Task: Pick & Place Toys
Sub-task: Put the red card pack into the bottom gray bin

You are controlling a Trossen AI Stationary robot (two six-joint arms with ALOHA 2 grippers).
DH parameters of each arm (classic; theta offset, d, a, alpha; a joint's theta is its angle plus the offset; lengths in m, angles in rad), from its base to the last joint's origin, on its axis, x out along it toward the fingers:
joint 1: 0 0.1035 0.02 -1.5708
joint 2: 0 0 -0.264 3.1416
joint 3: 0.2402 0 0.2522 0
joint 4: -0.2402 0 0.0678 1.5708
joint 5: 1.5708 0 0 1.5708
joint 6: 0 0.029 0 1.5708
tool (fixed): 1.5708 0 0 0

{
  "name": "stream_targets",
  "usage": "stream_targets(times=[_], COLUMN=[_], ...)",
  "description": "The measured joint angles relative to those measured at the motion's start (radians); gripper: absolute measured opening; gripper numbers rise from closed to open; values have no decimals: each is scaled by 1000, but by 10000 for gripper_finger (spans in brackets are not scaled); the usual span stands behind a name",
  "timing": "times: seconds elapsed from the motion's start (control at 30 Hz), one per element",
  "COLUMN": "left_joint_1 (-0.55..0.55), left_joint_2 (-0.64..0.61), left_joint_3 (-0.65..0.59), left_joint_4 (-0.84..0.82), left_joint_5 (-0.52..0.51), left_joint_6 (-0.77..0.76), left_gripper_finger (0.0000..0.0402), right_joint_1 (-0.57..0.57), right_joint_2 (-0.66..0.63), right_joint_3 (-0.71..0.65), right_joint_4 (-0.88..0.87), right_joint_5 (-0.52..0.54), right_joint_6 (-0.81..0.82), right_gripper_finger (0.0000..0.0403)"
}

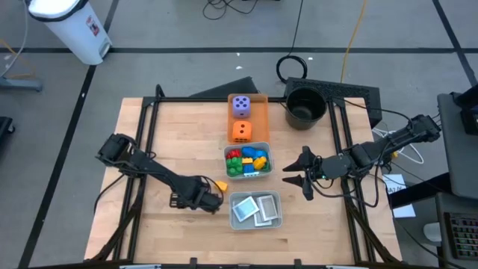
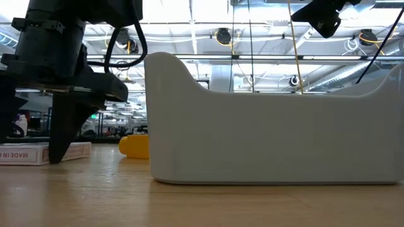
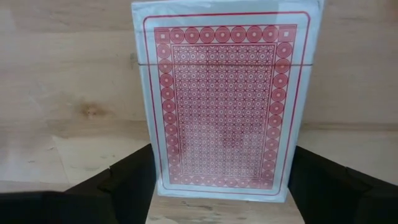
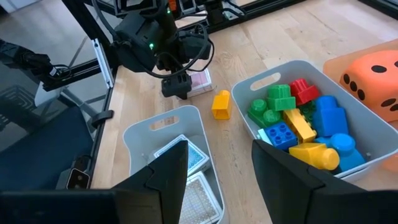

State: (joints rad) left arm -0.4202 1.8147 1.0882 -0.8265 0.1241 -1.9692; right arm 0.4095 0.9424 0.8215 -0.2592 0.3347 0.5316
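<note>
A pack of cards [image 3: 224, 99], white-edged with a red patterned back, lies flat on the wooden table left of the trays. My left gripper [image 1: 200, 196] points down over it, its fingers closed against the pack's sides. A loose yellow brick [image 1: 221, 187] lies on the table just right of that gripper. A purple die [image 1: 240, 105] and an orange die [image 1: 240, 131] sit in the flat orange tray [image 1: 261, 112]. Coloured bricks fill one grey tray [image 1: 269, 158]; cards lie in the other [image 1: 278, 217]. My right gripper [image 1: 302, 173] hangs open above the table, right of the brick tray. My left gripper has the card pack between its two fingers [image 3: 124, 180], which lie against the pack's two long sides [image 3: 159, 177] near one end. The fingers come from above, pointing down, across the pack. The pack rests flat on the table [image 2: 31, 153].
A black pot [image 1: 305, 107] stands at the far right corner of the table. The card tray's pale wall [image 2: 271, 139] fills the low view. Bare wood lies along the near edge and at the table's left.
</note>
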Motion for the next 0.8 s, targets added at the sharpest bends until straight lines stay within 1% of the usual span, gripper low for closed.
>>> stream_targets(times=[0.1,0.17,0.23,0.33,0.4,0.5,0.57,0.6,0.7,0.8], left_joint_1=[-1,-4,-9,-19,-24,-34,-36,-34,-14,7], left_joint_2=[-39,-81,-121,-190,-243,-316,-361,-382,-428,-449], left_joint_3=[-2,-1,-1,-1,0,0,0,0,0,0], left_joint_4=[-32,-61,-73,-65,-46,22,103,161,353,555], left_joint_5=[-44,-92,-167,-277,-390,-576,-676,-704,-722,-662], left_joint_6=[7,11,23,30,41,71,159,222,428,599], left_gripper_finger=[313,305,296,295,295,297,301,302,301,300], right_joint_1=[0,0,0,0,-4,-16,-22,-24,-36,-61], right_joint_2=[0,0,0,0,0,0,0,0,0,5], right_joint_3=[0,0,0,0,0,0,0,0,0,0], right_joint_4=[1,1,10,37,79,173,228,247,276,320], right_joint_5=[0,0,0,-7,-55,-187,-260,-275,-301,-363], right_joint_6=[-5,-5,-5,-4,-3,-46,-110,-146,-202,-201], right_gripper_finger=[171,171,171,171,171,171,171,171,171,171])
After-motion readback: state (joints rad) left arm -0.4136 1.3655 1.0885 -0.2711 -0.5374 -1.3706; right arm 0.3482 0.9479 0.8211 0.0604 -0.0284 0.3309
